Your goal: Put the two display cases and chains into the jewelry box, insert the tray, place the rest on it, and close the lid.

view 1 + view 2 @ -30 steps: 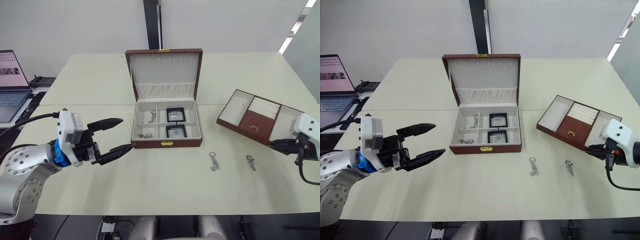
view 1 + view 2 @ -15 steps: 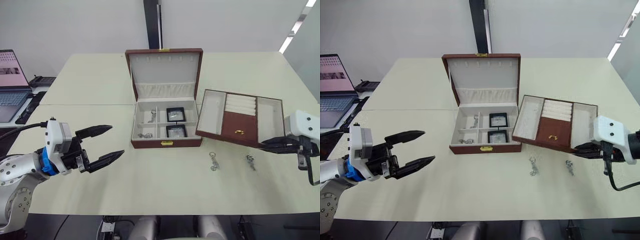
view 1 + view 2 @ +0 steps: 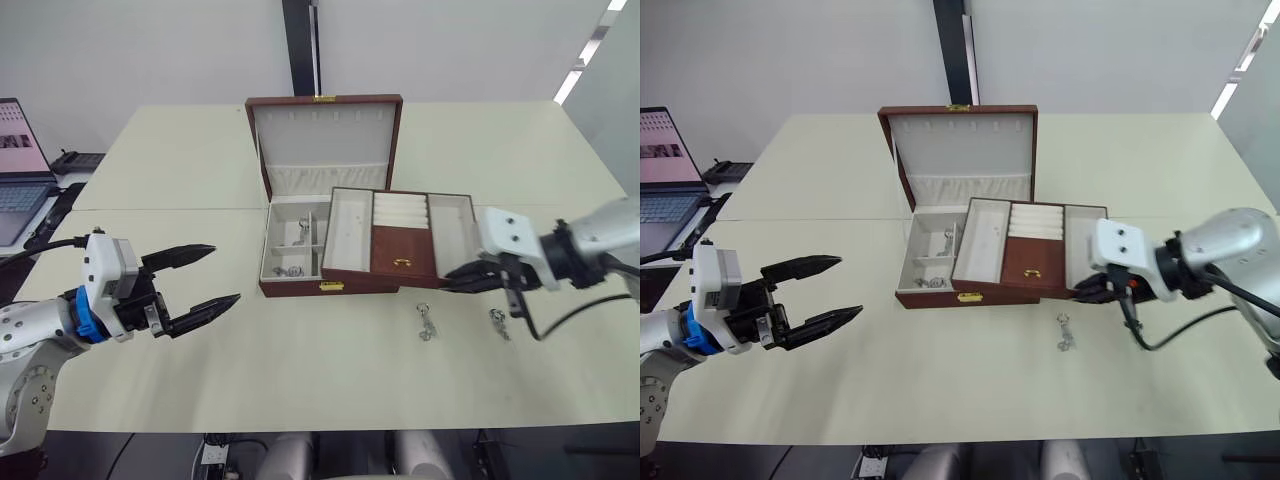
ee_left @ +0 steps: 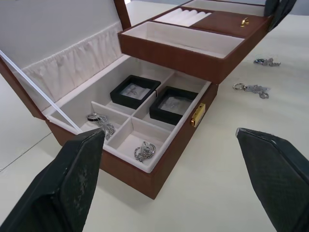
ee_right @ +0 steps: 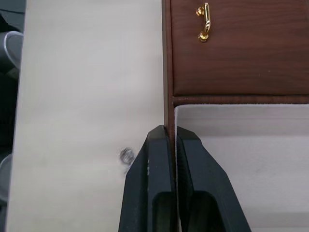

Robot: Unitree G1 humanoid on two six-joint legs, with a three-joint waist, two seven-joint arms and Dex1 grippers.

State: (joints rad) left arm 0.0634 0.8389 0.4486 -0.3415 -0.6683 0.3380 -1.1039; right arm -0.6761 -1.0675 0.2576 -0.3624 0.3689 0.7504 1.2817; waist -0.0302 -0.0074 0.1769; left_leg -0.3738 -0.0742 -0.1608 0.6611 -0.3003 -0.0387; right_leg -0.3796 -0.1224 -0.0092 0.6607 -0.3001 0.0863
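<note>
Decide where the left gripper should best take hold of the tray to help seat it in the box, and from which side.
Grip the tray's free left-hand wall, coming from the robot's left. That thin upright wall suits a two-finger pinch, one finger inside the cream compartment. The right gripper already pinches the front wall at the right-hand compartment, and the left gripper hovers open, so this probably balances the load.

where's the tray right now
In the left eye view the tray is held up by the right gripper, pinched at its wall, partly over the right half of the open jewelry box, not yet seated.
</note>
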